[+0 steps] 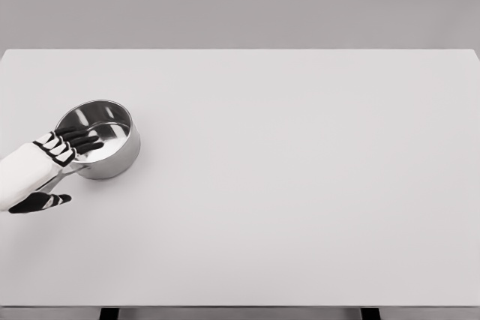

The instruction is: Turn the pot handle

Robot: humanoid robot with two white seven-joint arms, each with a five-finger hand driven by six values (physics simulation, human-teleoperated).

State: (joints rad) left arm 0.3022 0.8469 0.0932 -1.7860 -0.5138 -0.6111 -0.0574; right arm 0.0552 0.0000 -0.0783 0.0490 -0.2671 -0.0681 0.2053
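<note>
On the left side of the white table point(300, 185), a small steel pot point(101, 140) stands upright, well away from every edge but the left one. Its thin handle point(54, 180) runs from the near wall toward the lower left and is mostly hidden under the robot's arm.

From the lower left comes the left hand point(56, 159). Its dark fingers point(82, 140) lie stretched and slightly fanned across the pot's near rim, reaching over the open mouth, while the thumb point(41, 201) hangs apart below, on the other side of the handle. So the hand is spread, not closed on anything; the handle passes between the fingers and the thumb without any visible pinch. Whether the palm rests on the handle cannot be told from this view. The right arm does not show at all.

As a judgement, the step in hand is the approach and placing of the hand at the handle, before any real turning. The next move calls either for closing fingers and thumb around the handle, or for pressing sideways against it, then sweeping so the pot pivots about its own base. The push should stay low and level, since the pot looks light and could slide across the smooth table instead of turning.
</note>
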